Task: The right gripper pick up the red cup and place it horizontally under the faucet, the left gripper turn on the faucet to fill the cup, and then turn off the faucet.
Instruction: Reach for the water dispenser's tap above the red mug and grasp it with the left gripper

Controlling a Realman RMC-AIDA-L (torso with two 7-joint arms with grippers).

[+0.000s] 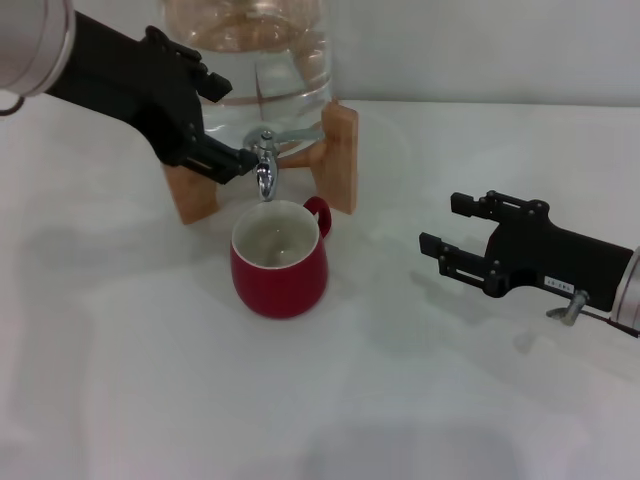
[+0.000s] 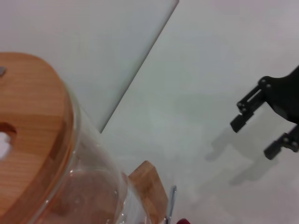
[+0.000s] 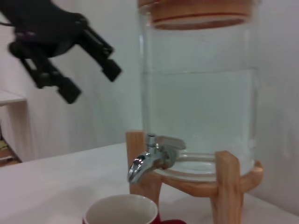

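Standing upright under the faucet point(image 1: 265, 160), the red cup point(image 1: 279, 258) waits; left gripper point(image 1: 237, 160), jaws spread, nears its lever and could slip off. Right gripper point(image 1: 447, 232) idles open, well apart.

Before me a clear water jar point(image 1: 262, 60) with a wooden lid point(image 3: 198, 11) sits in a wooden stand point(image 1: 340, 155) on the white table point(image 1: 400, 400), a pale wall point(image 1: 500, 45) rising behind it.
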